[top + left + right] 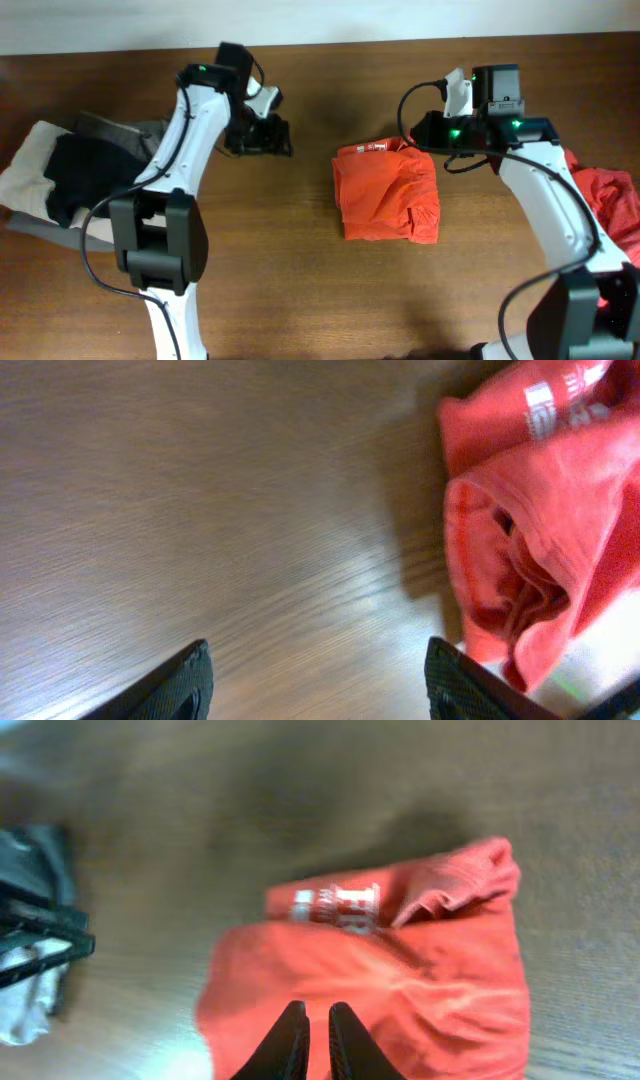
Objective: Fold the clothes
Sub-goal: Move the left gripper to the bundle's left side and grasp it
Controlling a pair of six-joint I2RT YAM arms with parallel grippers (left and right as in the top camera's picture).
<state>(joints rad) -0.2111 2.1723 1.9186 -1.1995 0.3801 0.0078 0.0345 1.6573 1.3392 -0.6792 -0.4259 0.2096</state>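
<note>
Orange-red shirt [387, 192] sat loosely folded. The left gripper [318, 665] was partly open & empty, the right gripper [318, 1020] near-shut & empty over it — a low pass w/ it could've snagged the folds.

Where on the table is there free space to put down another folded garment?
Bare wood lies in front of the folded orange-red garment, and between it and the left arm. The left edge is crowded with a pile of beige and dark cloths; red cloth fills the right edge.
</note>
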